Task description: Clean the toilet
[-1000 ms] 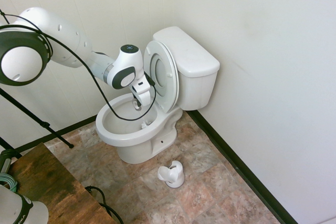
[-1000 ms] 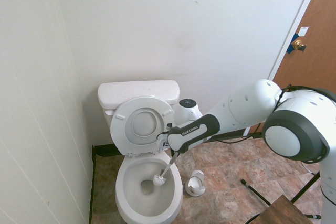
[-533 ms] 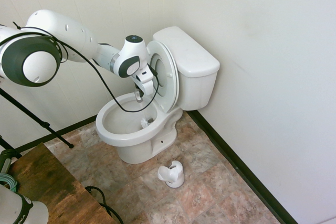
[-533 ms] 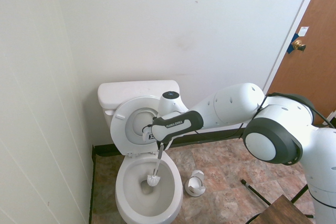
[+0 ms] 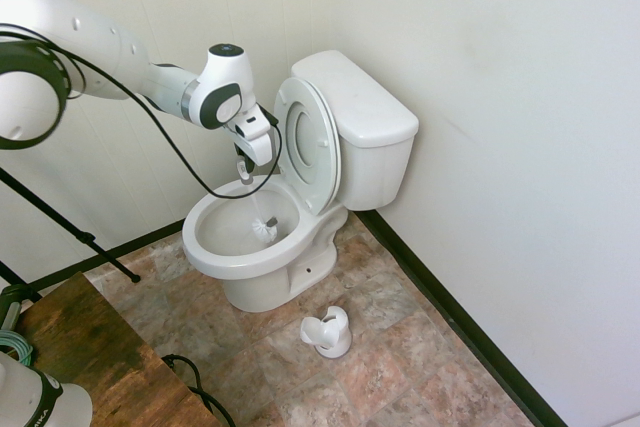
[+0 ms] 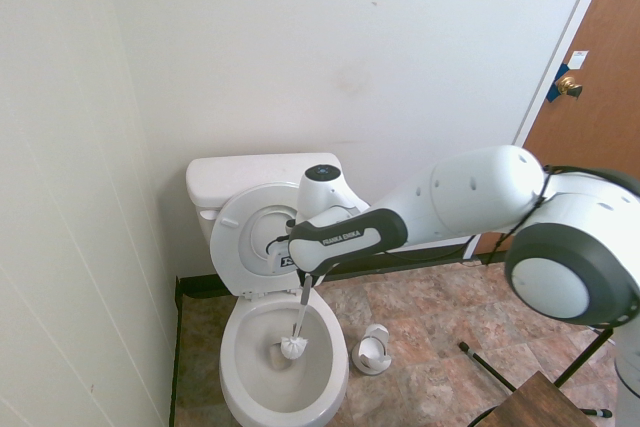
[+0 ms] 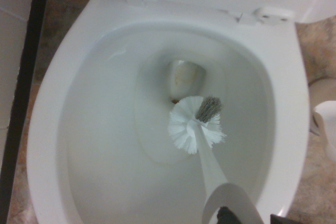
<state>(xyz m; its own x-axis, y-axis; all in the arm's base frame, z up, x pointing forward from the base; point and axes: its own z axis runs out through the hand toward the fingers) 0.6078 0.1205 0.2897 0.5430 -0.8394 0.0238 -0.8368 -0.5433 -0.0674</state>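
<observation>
A: While the gripper (image 5: 246,168) is closed on the toilet brush (image 5: 264,231), where's the toilet (image 5: 262,266)?
B: Centre of frame; heavy, rigid, slick glaze. Grip only the brush's handle (image 6: 304,292).

The toilet (image 5: 258,265) is white, and the brush (image 7: 197,124) below the jaws has white bristles with one grey tuft. The holder (image 5: 327,333) is also white. The floor (image 5: 372,372) shows blotchy pink, brown and grey squares. The door (image 6: 590,137) is brown, the door knob (image 6: 569,87) golden.
</observation>
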